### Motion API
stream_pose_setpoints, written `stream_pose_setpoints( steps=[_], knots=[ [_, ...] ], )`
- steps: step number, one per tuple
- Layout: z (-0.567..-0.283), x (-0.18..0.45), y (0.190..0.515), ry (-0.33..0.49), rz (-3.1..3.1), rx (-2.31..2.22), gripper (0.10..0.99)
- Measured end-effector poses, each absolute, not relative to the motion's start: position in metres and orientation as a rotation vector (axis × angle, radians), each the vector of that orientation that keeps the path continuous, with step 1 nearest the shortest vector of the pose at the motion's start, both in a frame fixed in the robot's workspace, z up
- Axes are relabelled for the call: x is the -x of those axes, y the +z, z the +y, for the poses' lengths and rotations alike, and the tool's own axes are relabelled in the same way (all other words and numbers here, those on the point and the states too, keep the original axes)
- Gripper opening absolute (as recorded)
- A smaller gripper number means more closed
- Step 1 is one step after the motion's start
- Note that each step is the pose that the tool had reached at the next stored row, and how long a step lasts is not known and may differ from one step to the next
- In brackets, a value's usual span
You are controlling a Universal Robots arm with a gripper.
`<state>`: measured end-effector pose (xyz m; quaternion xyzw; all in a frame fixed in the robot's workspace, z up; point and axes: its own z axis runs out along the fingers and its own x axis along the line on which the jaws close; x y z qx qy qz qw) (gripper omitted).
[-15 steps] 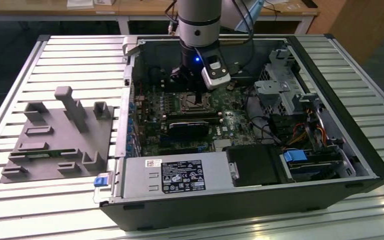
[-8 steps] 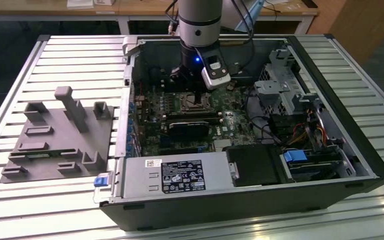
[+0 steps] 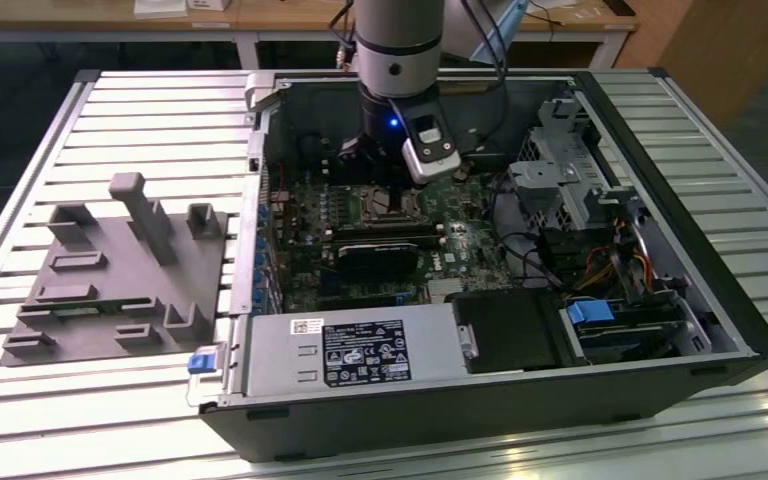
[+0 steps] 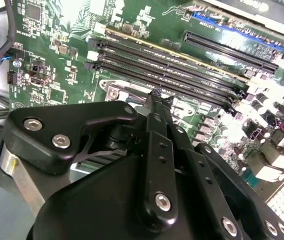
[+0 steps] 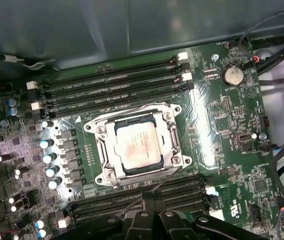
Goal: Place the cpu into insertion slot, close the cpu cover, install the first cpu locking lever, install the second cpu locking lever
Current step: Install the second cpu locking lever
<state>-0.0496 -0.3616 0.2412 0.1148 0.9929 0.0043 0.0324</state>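
Observation:
In the first wrist view the cpu [image 5: 134, 147], a pale silvery-tan square, lies in the socket on the green motherboard. The cpu cover [image 5: 171, 145], a thin silvery frame, lies flat around it. A thin wire locking lever [image 5: 164, 180] slants out from the socket's corner toward my gripper [image 5: 149, 197]. The gripper's black fingers are shut together with nothing visibly between them, their tip just beside the socket and over the memory slots [image 4: 182, 75]. I cannot tell whether the tip touches the lever. In the exterior view the gripper [image 3: 379, 180] hangs inside the open computer case, right above the socket [image 3: 387, 205].
The case walls [image 3: 257, 200] ring the board. A black card [image 3: 384, 255] and the labelled power supply [image 3: 357, 350] lie nearer the camera than the socket, and a drive cage [image 3: 564, 170] with cables is on the exterior view's right. A grey fixture [image 3: 117, 270] sits outside on the left.

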Motion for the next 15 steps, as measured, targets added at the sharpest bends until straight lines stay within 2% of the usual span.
stream_pose_setpoints(
  steps=[15],
  knots=[
    [-0.3643,0.0598,0.2369,0.030,3.056,-0.352,0.102]
  ],
)
